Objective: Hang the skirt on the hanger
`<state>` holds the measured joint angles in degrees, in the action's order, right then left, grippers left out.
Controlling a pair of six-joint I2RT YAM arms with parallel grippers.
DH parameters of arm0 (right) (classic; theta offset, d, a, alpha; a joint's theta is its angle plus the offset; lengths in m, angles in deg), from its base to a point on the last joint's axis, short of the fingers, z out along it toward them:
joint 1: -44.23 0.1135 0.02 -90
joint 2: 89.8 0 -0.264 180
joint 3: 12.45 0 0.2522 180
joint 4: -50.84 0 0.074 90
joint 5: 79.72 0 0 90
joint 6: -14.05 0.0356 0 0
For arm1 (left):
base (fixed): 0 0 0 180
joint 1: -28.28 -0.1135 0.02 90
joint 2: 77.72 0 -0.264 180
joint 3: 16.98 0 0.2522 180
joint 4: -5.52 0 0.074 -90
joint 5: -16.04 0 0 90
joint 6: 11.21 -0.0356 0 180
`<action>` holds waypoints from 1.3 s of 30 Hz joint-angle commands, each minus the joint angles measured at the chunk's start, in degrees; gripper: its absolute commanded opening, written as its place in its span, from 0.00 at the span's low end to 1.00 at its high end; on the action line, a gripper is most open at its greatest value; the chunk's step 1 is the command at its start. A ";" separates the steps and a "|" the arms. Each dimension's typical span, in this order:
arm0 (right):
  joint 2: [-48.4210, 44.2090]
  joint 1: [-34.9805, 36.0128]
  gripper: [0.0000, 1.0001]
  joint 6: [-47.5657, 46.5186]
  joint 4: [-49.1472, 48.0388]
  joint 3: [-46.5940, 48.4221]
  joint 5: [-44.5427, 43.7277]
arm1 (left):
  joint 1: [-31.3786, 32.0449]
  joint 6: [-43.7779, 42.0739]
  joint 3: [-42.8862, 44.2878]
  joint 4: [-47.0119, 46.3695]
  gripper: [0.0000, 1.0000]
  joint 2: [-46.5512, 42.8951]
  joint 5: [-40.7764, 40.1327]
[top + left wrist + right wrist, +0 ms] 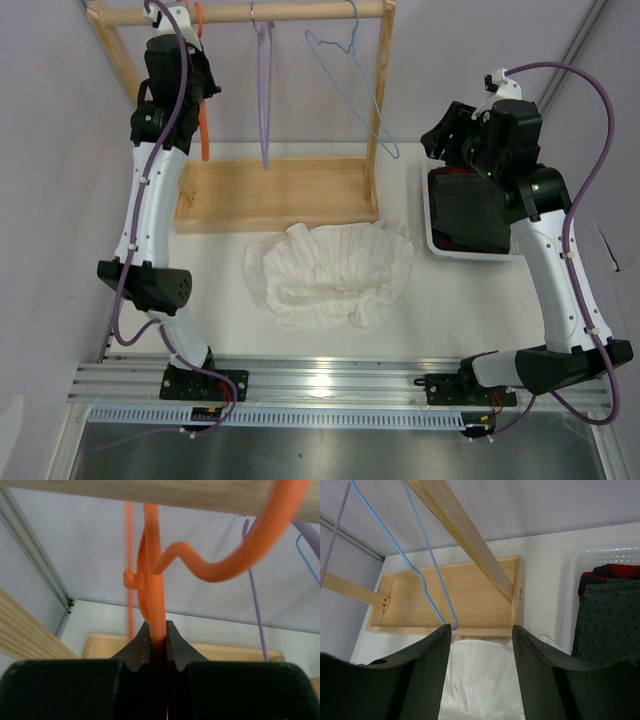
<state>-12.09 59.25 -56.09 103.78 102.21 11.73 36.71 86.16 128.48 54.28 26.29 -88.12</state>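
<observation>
The white ruffled skirt (330, 274) lies crumpled on the table in front of the wooden rack; it also shows in the right wrist view (482, 680). The orange hanger (204, 125) hangs at the left end of the wooden rail (300, 11). My left gripper (190, 75) is raised to the rail and shut on the hanger's orange bar (156, 580), whose hook (240, 555) curves over the rail. My right gripper (482, 640) is open and empty, held high above the bin at the right (445, 130).
A lilac hanger (264, 90) and a pale blue wire hanger (350, 85) hang on the same rail. The rack's wooden base tray (275, 195) lies behind the skirt. A white bin (432, 215) with dark folded cloth (468, 210) stands at the right.
</observation>
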 commanded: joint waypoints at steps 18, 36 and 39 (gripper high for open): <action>-0.28 -0.61 0.54 -0.78 -1.65 1.14 2.15 | -2.10 -2.37 -5.48 -11.09 0.00 -11.19 16.08; -1.25 -1.93 0.53 -1.05 -2.79 -0.97 4.26 | -7.02 4.93 -27.19 -14.97 0.00 -22.97 26.28; -1.16 -1.93 0.53 -1.05 -2.97 -1.32 4.78 | -7.02 5.63 -30.08 -14.09 0.00 -25.60 24.00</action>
<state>-12.09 57.59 -56.53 103.10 100.99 15.10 30.24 90.23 100.33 42.24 4.54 -64.51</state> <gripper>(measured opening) 0.533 0.142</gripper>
